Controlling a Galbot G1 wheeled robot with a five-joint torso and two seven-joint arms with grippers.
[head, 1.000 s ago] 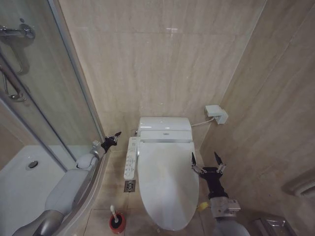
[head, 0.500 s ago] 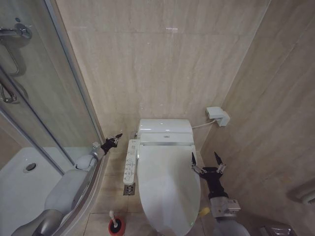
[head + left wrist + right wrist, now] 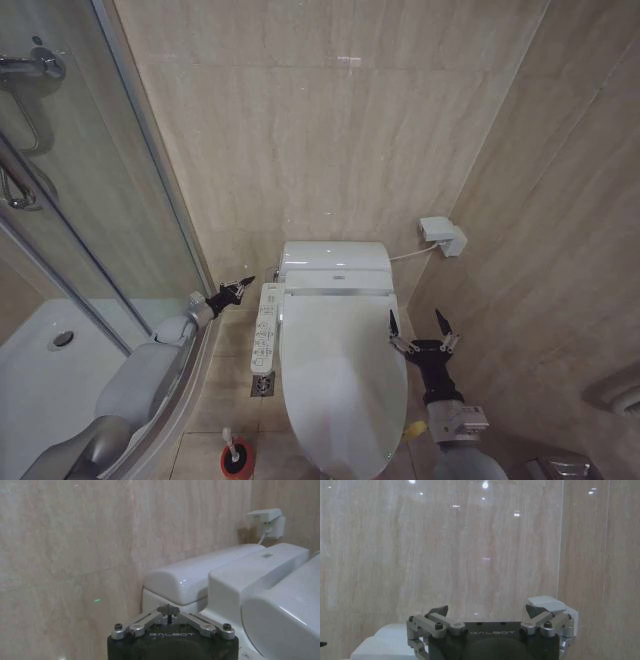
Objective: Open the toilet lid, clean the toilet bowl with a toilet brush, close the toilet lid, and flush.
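Closed toilet lid (image 3: 340,375) between the pinched-shut, empty left gripper (image 3: 240,287) and the wide-open, empty right gripper (image 3: 419,326).

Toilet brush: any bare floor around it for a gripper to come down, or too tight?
The toilet brush has bare floor tile ahead, between the shower tray edge and the closed toilet lid. It is tighter near the button panel, where the left gripper hovers. The right gripper is open beside the lid.
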